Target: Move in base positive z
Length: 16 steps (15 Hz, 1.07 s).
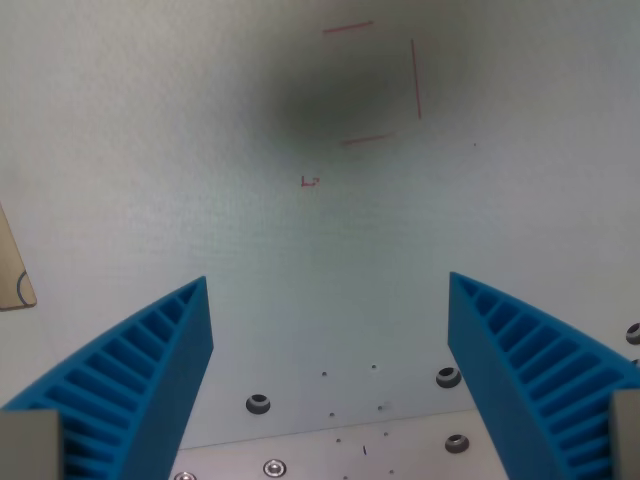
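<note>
The pincer stands wide open, its two blue ribbed fingers rising from the lower corners of the wrist view with a broad stretch of bare surface between their tips. Nothing is held between them.

Below lies the pale, whitish bench, lightly textured. Far from the pincer, toward the top and a little right of centre, thin red lines mark out part of a rectangle: a short stroke at the top, a longer one down the right side, and another short one at the bottom. A soft dark shadow spreads across and around these marks. A tiny red mark sits nearer, just left of centre.

At the left edge a tan, cardboard-like piece pokes into view, with a dark curved line on it.

Near the bottom, between the fingers, the bench meets a lighter metal plate with several round screw heads and small dark specks scattered about.
</note>
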Each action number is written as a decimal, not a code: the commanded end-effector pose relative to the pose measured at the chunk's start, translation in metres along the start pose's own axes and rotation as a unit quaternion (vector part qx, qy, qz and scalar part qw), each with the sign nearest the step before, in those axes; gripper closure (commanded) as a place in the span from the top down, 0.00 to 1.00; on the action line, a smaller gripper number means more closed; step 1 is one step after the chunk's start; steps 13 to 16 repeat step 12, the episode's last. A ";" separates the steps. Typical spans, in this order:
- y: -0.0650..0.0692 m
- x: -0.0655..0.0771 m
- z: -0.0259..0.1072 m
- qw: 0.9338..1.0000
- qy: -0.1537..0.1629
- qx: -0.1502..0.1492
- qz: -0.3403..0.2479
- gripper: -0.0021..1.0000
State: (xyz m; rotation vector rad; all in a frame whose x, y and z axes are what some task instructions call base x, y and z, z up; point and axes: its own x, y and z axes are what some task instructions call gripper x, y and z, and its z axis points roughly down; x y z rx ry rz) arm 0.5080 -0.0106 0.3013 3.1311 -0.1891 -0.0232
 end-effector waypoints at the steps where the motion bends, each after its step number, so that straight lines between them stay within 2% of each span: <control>1: 0.000 0.000 -0.007 1.000 0.002 0.000 0.001 1.00; 12: 0.001 -0.001 -0.062 1.000 0.002 0.000 0.001 1.00; 16: 0.001 -0.001 -0.062 1.000 0.002 0.000 0.001 1.00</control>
